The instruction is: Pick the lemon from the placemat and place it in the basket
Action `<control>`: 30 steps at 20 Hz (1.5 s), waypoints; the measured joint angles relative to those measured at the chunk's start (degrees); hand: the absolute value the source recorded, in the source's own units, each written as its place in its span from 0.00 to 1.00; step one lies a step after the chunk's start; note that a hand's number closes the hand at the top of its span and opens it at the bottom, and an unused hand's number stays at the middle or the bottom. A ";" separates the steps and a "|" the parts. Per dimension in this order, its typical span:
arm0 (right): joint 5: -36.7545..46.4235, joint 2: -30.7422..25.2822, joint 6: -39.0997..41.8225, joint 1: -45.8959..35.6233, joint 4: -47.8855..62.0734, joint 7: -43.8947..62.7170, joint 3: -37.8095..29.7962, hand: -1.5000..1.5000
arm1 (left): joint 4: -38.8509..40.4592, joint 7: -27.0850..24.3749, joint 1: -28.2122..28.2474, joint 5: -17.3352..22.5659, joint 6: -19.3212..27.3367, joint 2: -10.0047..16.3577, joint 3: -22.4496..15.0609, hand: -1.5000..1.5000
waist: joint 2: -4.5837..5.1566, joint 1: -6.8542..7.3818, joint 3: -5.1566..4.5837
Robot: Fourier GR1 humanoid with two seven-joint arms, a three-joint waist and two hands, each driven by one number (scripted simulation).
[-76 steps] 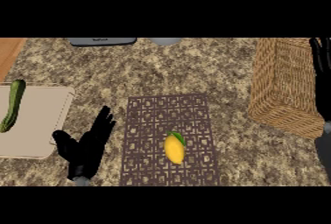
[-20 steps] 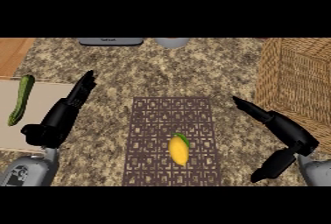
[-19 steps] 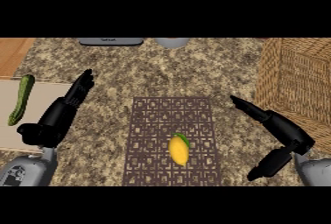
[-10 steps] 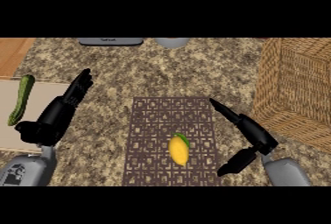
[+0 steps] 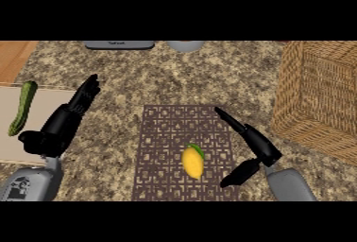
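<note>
I see the yellow oval lemon (image 5: 192, 162) lying on the dark brown patterned placemat (image 5: 167, 127), toward its near edge. The black right hand (image 5: 259, 143) is just right of the lemon and apart from it, fingers straight, thumb spread. Farther left, the black left hand (image 5: 64, 125) rests open. The woven wicker basket (image 5: 294, 94) stands at far right.

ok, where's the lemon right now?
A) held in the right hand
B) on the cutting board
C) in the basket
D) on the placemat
D: the lemon lies on the placemat, and the right hand is open beside it, not curled round it.
</note>
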 measured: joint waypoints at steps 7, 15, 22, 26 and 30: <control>0.59 1.49 2.08 0.88 -0.92 -1.05 -1.38 0.00 | -1.54 0.66 1.40 -1.85 -1.45 -1.90 1.18 0.50 | -0.03 0.00 -0.01; 5.52 3.47 1.11 1.54 -2.25 1.98 -0.06 0.00 | -0.70 1.23 -0.38 -2.21 -3.70 -2.61 3.69 0.50 | -0.02 -0.04 -0.01; 8.85 5.86 0.71 1.03 -2.70 4.21 1.08 0.00 | -2.25 1.11 1.15 -4.09 -4.12 -4.00 3.83 0.50 | -0.04 0.00 -0.01; 10.02 7.55 -2.18 -1.16 2.05 3.57 1.89 0.00 | -2.90 2.80 -0.03 -4.32 -4.28 -4.51 4.23 0.50 | -0.02 0.08 -0.01; 11.21 8.09 -2.60 -1.60 3.24 4.47 2.71 0.00 | -4.39 2.66 1.60 -4.18 -5.27 -4.72 4.72 0.50 | -0.03 0.11 -0.01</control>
